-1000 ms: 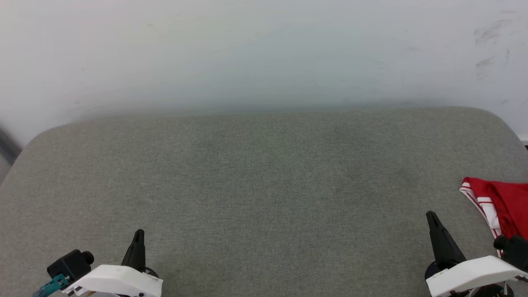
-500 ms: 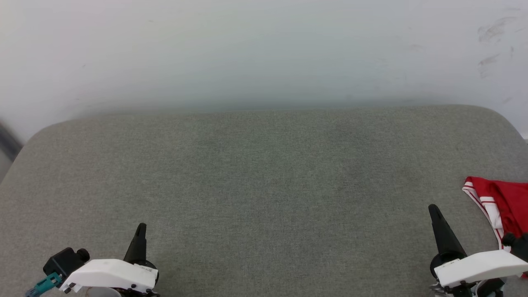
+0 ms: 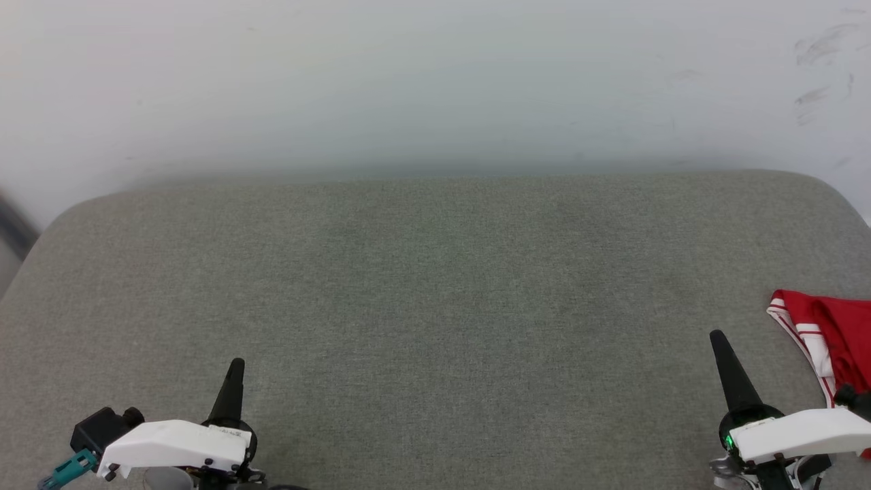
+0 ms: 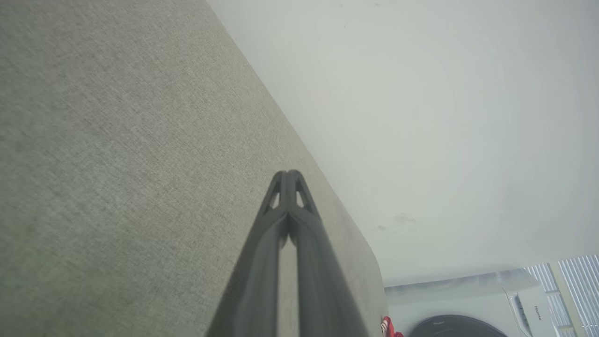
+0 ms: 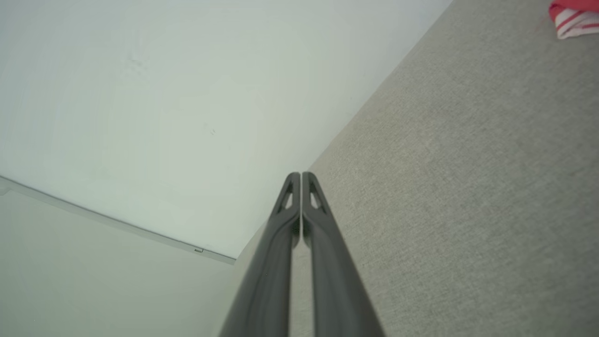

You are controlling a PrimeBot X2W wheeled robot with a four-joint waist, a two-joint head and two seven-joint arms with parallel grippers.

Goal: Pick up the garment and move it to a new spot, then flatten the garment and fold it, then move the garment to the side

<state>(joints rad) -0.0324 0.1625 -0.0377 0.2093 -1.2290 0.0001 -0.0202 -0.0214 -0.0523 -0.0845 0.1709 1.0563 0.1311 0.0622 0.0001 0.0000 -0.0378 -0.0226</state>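
Across most of the head view: broad grey upholstered surface (image 3: 435, 286), rounded at its far corners, set against a pale wall (image 3: 435, 82). Off at the right edge of that surface, well apart from the middle: red garment (image 3: 844, 327) with white striped trim, partly cut off by the frame, so impossible to say whether neatly folded or merely bunched. Fits two stages equally: waiting at the edge for pickup, or already parked aside after folding. Low at either corner: left gripper (image 3: 233, 381) and right gripper (image 3: 729, 371), both clenched tight on nothing, tips together in each wrist view, above bare cloth; right one near the shirt, not touching. Best handled by bringing the whole shirt into sight before judging, keeping closed tips off the trim, avoiding any snag or drag.
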